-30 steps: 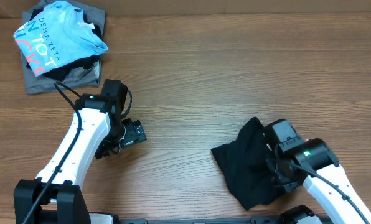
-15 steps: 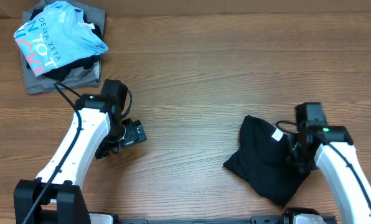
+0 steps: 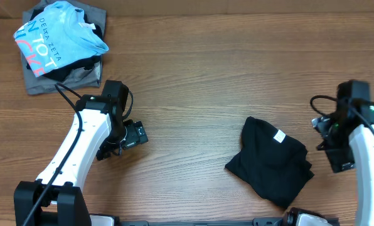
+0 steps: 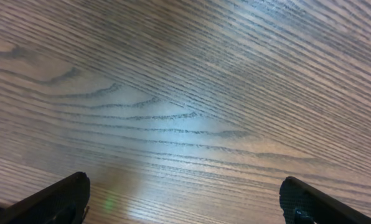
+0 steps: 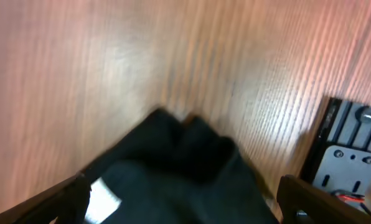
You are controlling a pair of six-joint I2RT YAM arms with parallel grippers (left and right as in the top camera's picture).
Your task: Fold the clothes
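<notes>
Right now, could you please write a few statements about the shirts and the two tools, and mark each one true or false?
1. The black T-shirt lies crumpled on the table, with neither tool gripping it. True.
2. The right tool is shut on the black T-shirt. False: its fingers stand wide open, off the fabric.
3. The left tool is open over bare wood. True.
4. The light blue shirt lies against the black T-shirt. False: it sits on the grey garment at the far left corner, well apart.
</notes>
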